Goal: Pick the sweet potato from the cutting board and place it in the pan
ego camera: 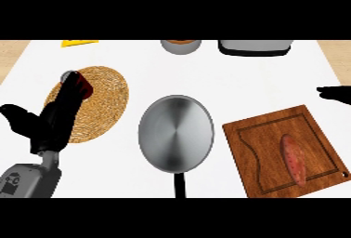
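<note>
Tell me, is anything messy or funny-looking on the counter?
Nothing looks spilled or broken. The sweet potato lies on the cutting board, which sits a little crooked. The pan beside it holds nothing.

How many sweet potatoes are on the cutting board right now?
1. The sweet potato lies on the right half of the cutting board, right of the pan. Nothing seems hidden there.

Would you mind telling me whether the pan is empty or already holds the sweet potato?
Empty: the pan shows only bare metal inside, and the sweet potato lies on the cutting board beside it.
</note>
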Controlling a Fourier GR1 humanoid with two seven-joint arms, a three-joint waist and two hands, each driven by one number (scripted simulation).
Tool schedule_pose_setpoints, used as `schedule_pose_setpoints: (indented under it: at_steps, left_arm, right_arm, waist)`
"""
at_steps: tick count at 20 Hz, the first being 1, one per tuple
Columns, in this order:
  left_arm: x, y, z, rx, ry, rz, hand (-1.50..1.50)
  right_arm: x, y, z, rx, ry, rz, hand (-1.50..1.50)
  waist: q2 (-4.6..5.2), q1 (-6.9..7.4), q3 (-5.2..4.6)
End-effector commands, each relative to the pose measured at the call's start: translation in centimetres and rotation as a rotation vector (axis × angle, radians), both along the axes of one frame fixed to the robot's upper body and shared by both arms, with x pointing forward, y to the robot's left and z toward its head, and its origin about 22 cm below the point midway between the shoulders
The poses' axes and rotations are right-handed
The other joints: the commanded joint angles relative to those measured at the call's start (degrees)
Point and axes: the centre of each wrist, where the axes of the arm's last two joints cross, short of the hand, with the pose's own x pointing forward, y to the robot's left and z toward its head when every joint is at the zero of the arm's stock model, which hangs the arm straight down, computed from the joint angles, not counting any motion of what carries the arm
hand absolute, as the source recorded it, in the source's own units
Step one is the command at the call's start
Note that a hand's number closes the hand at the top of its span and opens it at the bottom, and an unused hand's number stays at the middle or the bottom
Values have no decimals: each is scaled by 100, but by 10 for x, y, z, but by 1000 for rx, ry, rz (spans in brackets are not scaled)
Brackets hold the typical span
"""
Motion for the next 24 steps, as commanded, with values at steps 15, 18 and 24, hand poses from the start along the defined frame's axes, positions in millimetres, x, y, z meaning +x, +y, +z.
schedule_pose_setpoints:
  at_steps: [15, 18, 24]
  left_arm:
    - [-4, -3, -14, 15, 1, 30, 0]
    - [-15, 10, -7, 5, 2, 25, 0]
    - [-14, 13, -4, -10, 3, 17, 0]
  right_arm:
    - [-23, 59, -6, -457, -13, 128, -150]
    - [-33, 62, 12, -456, -24, 122, -150]
    - [-32, 74, -10, -384, -10, 123, -150]
  waist:
    - [-26, -138, 0]
    - [-34, -137, 0]
    - [-22, -93, 2]
